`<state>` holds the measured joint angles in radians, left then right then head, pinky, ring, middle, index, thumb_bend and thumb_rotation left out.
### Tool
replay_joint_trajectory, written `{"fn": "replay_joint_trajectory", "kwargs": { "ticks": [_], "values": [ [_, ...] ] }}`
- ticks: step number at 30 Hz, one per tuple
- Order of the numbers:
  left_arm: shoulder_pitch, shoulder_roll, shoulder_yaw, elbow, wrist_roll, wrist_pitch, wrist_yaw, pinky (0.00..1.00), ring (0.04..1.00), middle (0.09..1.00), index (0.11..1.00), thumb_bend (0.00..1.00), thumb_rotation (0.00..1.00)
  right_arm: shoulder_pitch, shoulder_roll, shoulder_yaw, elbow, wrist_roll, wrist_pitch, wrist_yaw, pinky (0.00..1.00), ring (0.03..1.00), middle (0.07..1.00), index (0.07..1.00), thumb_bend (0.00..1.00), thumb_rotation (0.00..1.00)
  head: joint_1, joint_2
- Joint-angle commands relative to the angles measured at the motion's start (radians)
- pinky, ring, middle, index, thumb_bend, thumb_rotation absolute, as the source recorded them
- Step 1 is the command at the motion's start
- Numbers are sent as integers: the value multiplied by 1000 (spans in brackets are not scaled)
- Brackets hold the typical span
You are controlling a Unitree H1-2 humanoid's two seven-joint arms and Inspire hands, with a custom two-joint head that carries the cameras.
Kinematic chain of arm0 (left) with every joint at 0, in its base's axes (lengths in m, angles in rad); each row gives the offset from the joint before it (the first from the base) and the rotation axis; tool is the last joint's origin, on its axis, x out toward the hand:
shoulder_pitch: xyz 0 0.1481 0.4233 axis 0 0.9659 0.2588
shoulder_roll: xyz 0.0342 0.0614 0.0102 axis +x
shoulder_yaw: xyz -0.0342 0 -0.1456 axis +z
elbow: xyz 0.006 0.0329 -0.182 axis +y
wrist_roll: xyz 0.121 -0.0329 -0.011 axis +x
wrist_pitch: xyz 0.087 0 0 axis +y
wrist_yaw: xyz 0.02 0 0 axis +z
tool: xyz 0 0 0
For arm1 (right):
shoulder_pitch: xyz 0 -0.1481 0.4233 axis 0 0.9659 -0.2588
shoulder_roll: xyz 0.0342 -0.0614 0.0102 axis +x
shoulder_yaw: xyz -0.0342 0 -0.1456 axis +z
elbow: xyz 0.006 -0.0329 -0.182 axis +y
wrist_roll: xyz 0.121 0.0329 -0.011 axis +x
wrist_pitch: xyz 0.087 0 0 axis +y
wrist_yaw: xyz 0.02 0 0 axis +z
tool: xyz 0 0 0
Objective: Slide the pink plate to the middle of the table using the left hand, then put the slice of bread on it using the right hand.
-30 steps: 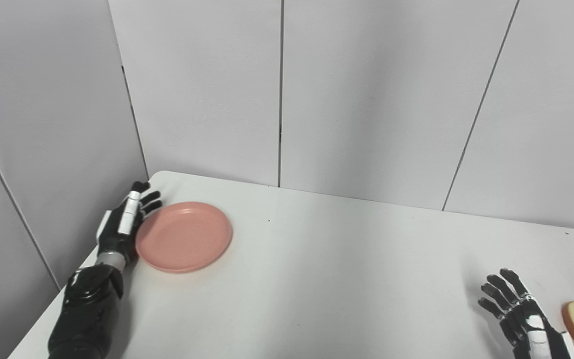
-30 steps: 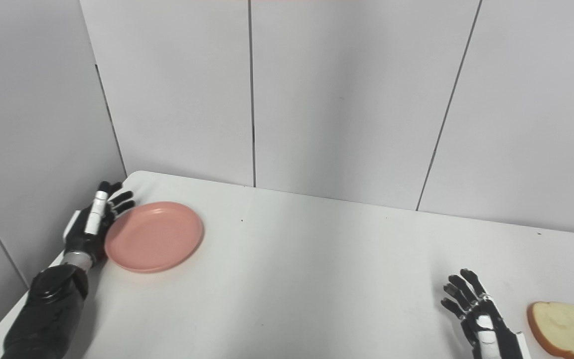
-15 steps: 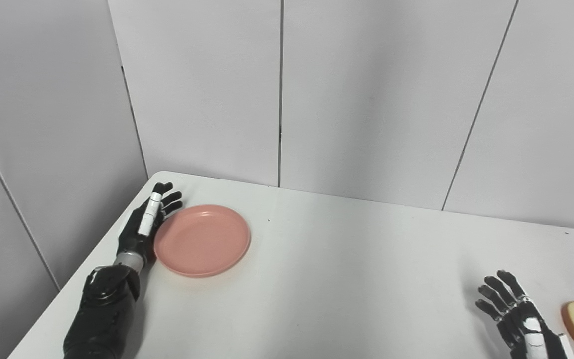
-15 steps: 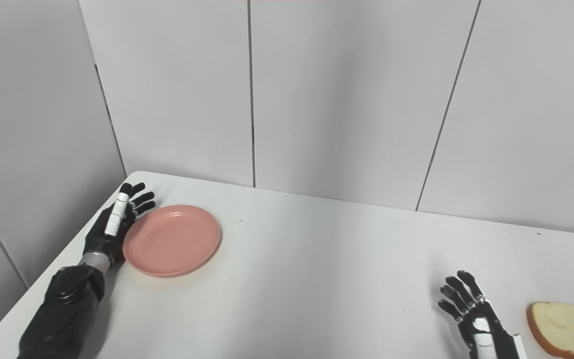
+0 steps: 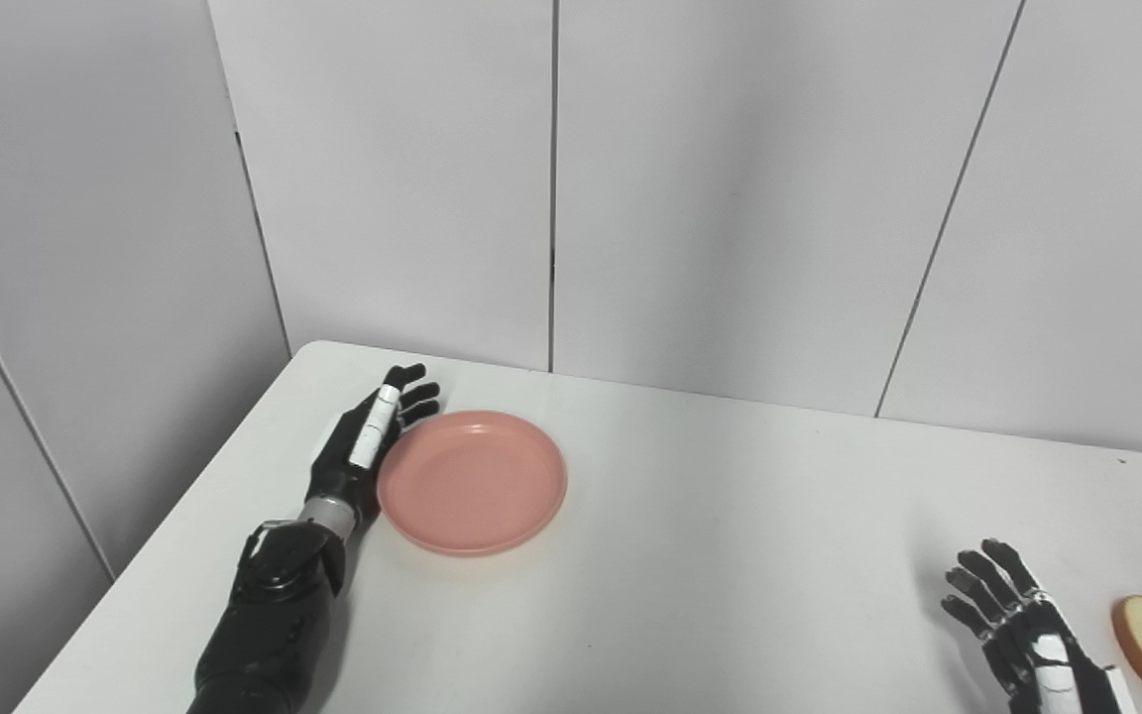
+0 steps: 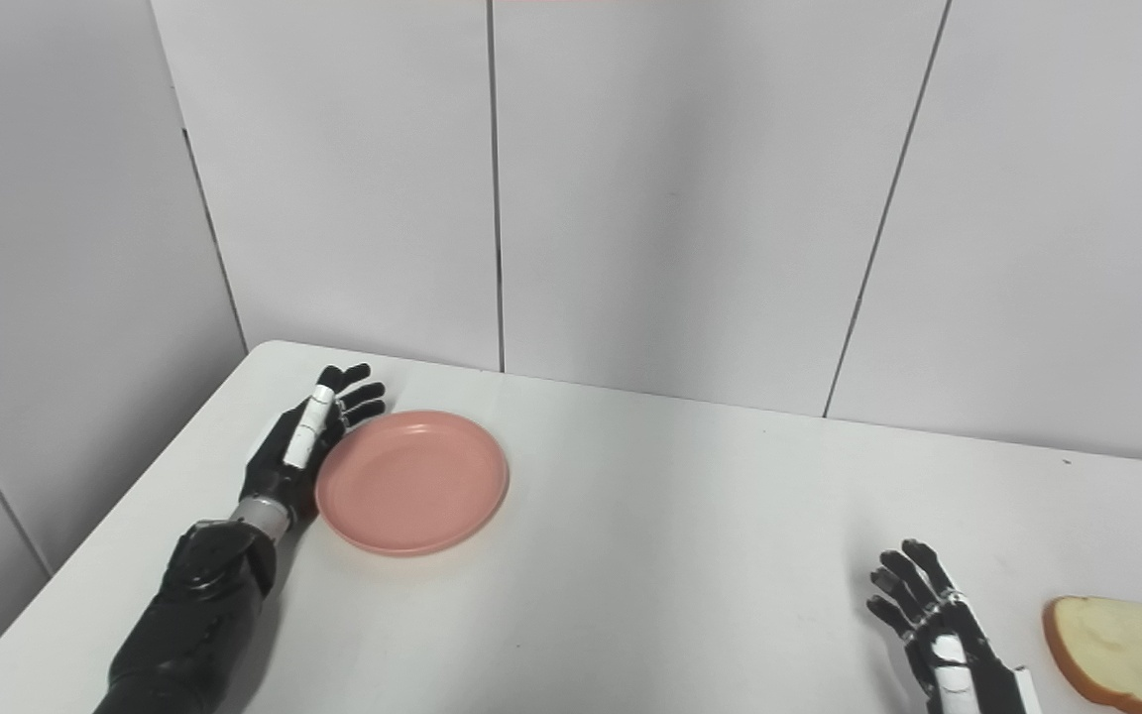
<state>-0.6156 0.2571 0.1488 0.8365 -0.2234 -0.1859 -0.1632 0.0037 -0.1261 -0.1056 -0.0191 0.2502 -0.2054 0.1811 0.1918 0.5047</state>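
The left hand (image 5: pixel 365 451) is set edge-on against the left rim of the pink plate (image 5: pixel 473 482), fingers straight and apart, nothing gripped, so that the plate can be pushed, not lifted. The plate is kept flat on the white table (image 5: pixel 730 555), left of the middle. The right hand (image 6: pixel 938 635) is held spread and empty just beside the slice of bread (image 6: pixel 1121 640), apparently ready for pickup.

Glossy black forearm, silver wrist ring, black left hand (image 5: pixel 358 451) with white finger strip
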Motion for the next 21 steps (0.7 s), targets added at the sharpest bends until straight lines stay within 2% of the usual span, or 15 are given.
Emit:
{"fn": "replay_joint_trajectory", "kwargs": {
  "ticks": [1,9,14,21],
  "values": [
    [-26,-10,-9,10,11,2,-8,777,843,819,839,955,823,99,53,27,69,4,19,-5,843,861,865,882,848,884,0,2],
    [-36,-63,-9,16,-1,-9,-13,775,848,812,838,961,819,102,58,31,61,-7,21,-12,845,860,867,886,844,895,-13,6],
    [-21,-82,-47,-5,37,-8,-17,760,838,823,852,959,843,103,63,34,58,-10,21,-11,852,864,869,888,841,898,-33,8],
    [5,-111,-62,-52,36,7,-22,756,847,819,853,943,838,104,72,40,52,-23,19,-17,845,857,864,890,846,894,-59,14]
  ]
}}
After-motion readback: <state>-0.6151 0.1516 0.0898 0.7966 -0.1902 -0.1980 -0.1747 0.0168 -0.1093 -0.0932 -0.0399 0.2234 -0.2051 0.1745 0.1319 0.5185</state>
